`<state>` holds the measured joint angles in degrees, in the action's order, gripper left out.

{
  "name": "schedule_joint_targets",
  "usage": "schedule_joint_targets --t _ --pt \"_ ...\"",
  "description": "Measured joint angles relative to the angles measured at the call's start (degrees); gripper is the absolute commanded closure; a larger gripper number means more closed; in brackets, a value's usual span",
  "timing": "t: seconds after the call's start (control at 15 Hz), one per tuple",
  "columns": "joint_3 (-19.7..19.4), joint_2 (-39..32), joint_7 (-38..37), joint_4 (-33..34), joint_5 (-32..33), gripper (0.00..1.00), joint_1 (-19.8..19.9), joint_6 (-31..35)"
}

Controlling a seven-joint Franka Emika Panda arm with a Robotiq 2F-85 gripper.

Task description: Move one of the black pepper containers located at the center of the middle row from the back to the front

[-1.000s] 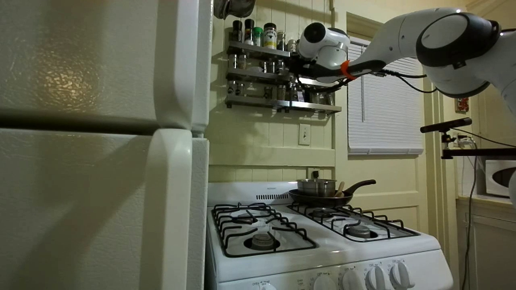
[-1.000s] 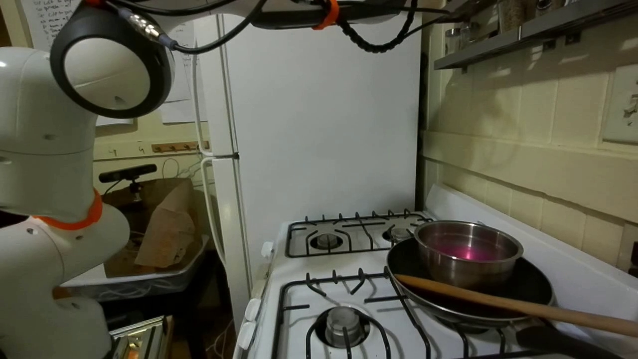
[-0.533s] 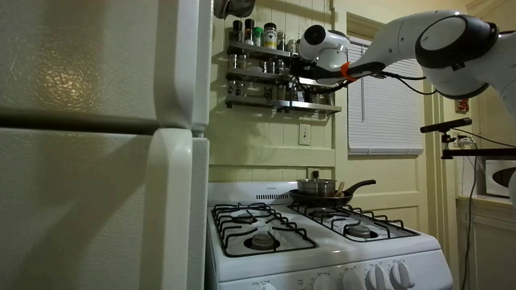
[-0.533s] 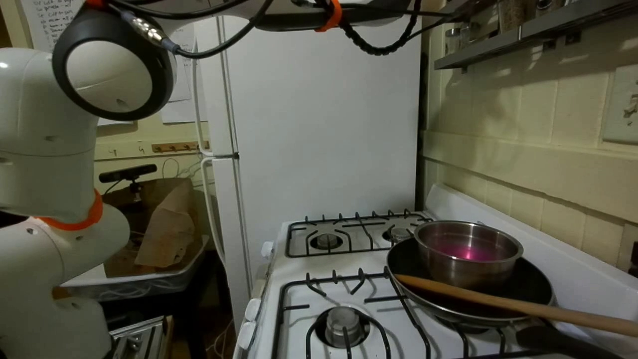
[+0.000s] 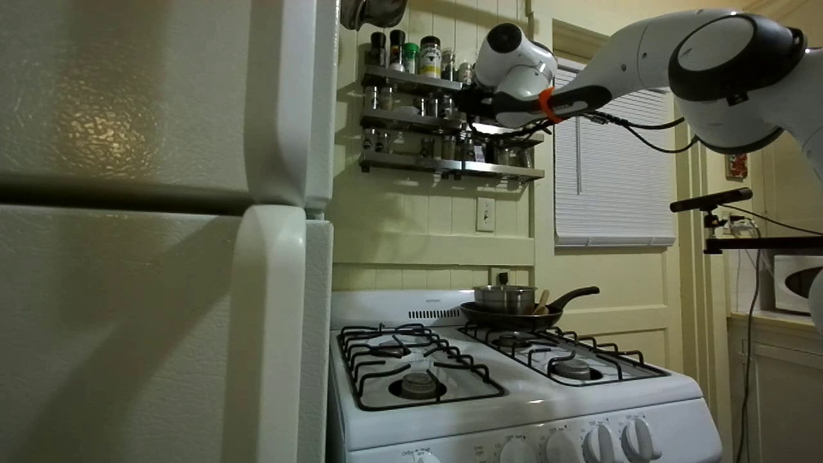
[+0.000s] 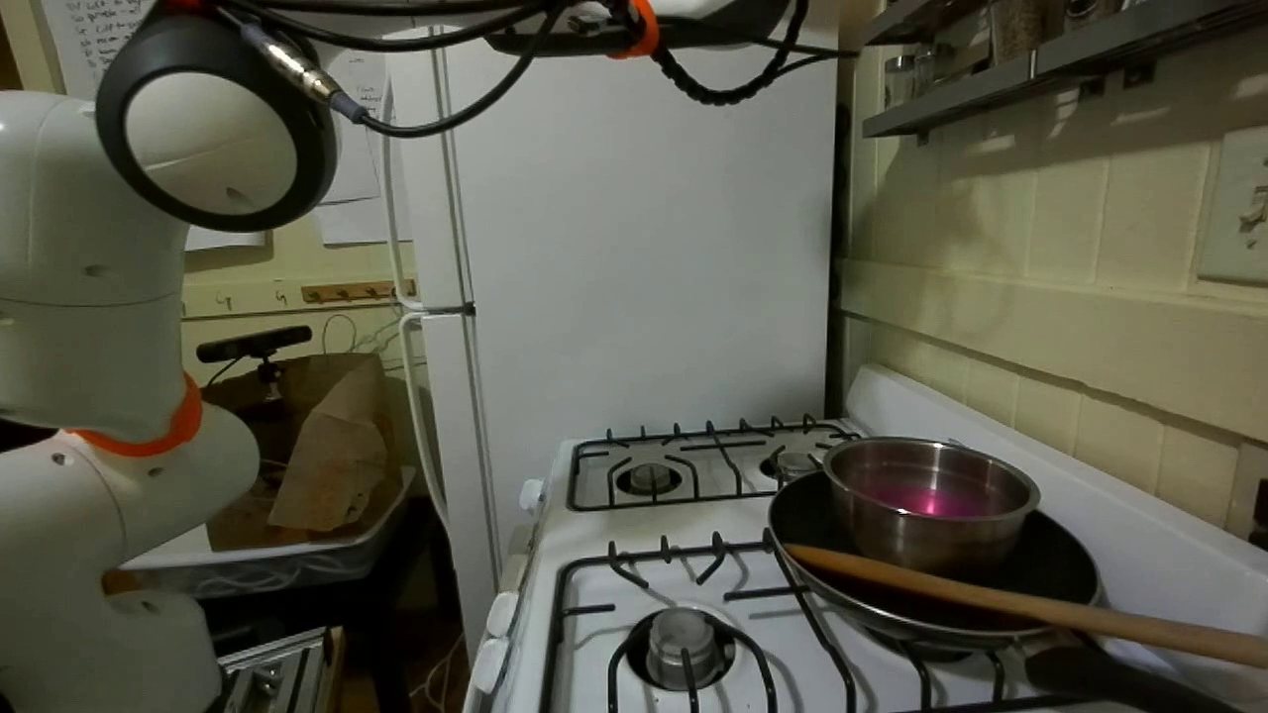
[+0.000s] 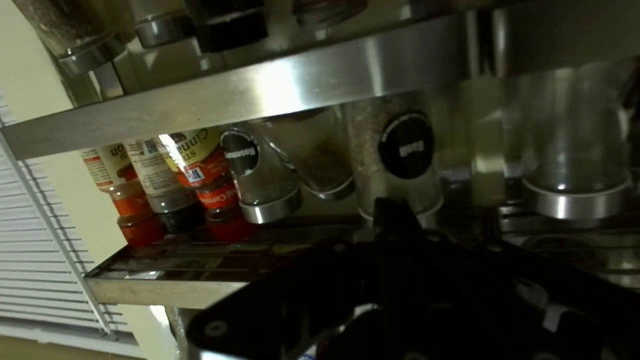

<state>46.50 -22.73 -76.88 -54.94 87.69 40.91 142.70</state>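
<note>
The middle row (image 5: 411, 121) of the wall rack is a thin metal shelf with small jars (image 5: 434, 107) in an exterior view. The wrist view stands upside down, with jar lids pointing down. It shows a steel rail (image 7: 240, 92), seemingly the middle row's, with a Basil jar (image 7: 370, 155), a Rosemary jar (image 7: 265, 180) and a clear silver-lidded jar (image 7: 575, 145). I read no black pepper label, so I cannot tell which container it is. My gripper (image 7: 395, 207) looks shut and empty, its dark tips overlapping the Basil jar's lid end. In an exterior view the gripper (image 5: 466, 101) is dark against the rack.
Top-tier bottles (image 5: 430, 58) and bottom-tier jars (image 5: 448, 146) stand above and below. Cinnamon bottles (image 7: 200, 160) stand near the window blinds (image 7: 35, 240). Another tier's edge (image 7: 165, 293) lies close to my gripper. A pan (image 6: 1050, 584) and pot (image 6: 941, 535) sit on the stove.
After dipping slightly, my wrist and forearm have moved up and a little left in an exterior view. The arm's end has moved away from the wall rack. No jar has visibly moved.
</note>
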Motion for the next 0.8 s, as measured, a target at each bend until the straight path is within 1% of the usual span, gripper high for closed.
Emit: schedule_joint_targets --t 0.07,0.13,0.27,0.33,0.47,0.67,0.73,0.8 --pt "1.9 1.0 3.4 -1.0 -4.5 0.73 1.1 -1.0" --pt "4.2 2.0 7.1 -2.0 -8.8 0.68 2.6 -2.6" --pt "8.6 4.9 15.2 -3.8 -17.5 0.53 5.9 -7.3" --pt "10.8 6.5 19.3 -4.3 -21.8 0.44 7.7 -10.3" --pt "15.8 9.4 27.4 -4.2 -30.5 0.3 11.7 -17.1" --pt "22.2 13.6 37.9 -2.7 -43.5 0.06 18.2 -27.4" --pt "23.6 14.9 40.8 -2.0 -47.8 0.01 20.2 -30.9" --pt "24.8 16.2 43.4 -1.3 -52.2 0.0 22.2 -34.2"
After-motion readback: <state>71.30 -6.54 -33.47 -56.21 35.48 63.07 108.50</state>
